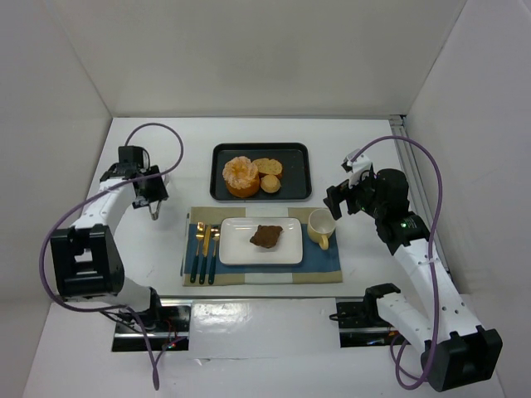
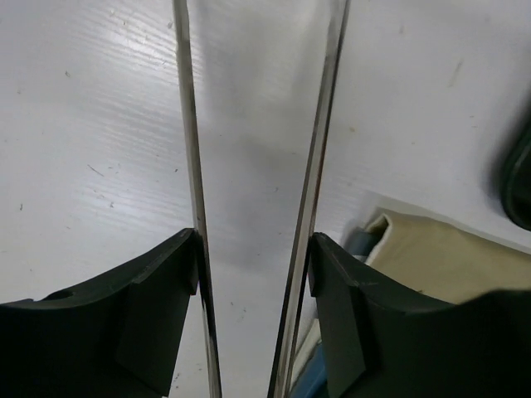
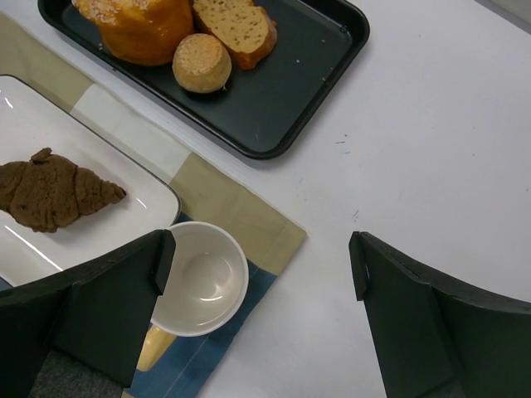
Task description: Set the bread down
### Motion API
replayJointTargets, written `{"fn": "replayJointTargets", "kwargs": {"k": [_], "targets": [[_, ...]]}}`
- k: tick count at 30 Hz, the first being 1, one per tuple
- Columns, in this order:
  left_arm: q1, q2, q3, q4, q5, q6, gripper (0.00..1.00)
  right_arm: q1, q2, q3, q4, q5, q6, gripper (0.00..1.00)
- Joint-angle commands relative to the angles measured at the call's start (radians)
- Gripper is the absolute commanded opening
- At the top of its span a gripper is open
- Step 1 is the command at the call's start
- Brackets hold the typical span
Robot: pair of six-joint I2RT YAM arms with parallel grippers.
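The bread, a small dark brown chunk, lies on the white plate; it also shows in the right wrist view, on the plate. My left gripper hangs over the bare table left of the placemat. It is shut on thin metal tongs, whose two blades stand apart with nothing between them; the gripper presses on their outer sides. My right gripper is open and empty, above the yellow cup, and shows in its own view.
A black tray behind the plate holds an orange swirled bun, a tan slice and a small roll. Cutlery lies on the blue and beige placemat. White walls enclose the table.
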Motion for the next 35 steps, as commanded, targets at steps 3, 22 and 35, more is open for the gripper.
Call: {"fn": "replayJointTargets", "kwargs": {"k": [3,22,35], "targets": [[0.01,0.109,0.012,0.029,-0.051,0.043,0.69,0.007,-0.022,0.012,-0.004,-0.014,-0.008,1.0],[0.03,0.174,0.0,-0.019,0.035,0.044,1.0,0.007,0.022,0.031,-0.025,-0.036,0.004,1.0],[-0.179,-0.335,-0.074,0.032,0.153,0.016,1.0,0.007,0.038,0.073,-0.005,0.021,0.098,1.0]]}}
